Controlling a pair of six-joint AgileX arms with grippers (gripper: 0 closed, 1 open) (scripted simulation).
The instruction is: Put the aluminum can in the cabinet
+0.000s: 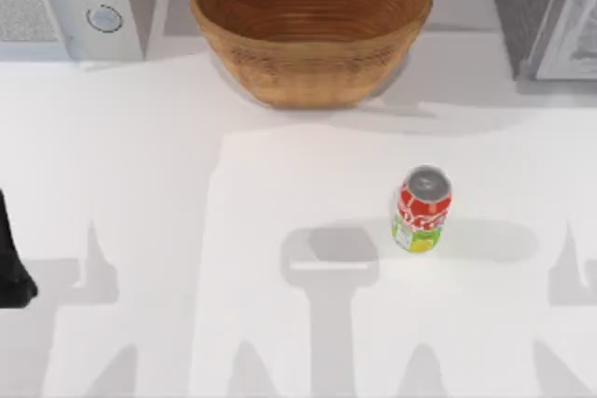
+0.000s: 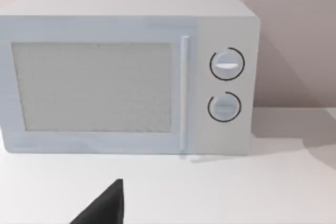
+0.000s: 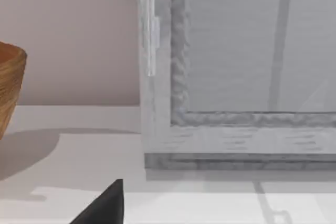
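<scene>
Can standing untouched, we are waiting at both table edges

Our left arm (image 1: 11, 263) is idling far left; the upright aluminum can (image 1: 423, 210) is standing right of centre, before the cabinet (image 1: 550, 11), likely nearer our right arm; either grip cannot be judged.

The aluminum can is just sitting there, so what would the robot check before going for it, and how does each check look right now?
1. The aluminum can stands upright on the table: ok.
2. Open space around the can, woven bowl well behind it: ok.
3. Cabinet at the table's right back corner, door open for the can: cannot tell.
4. Microwave at the left back, away from the route: ok.
5. Left arm parked at the table's left edge, out of the way: ok.
6. A gripper near the can: not ok.
</scene>
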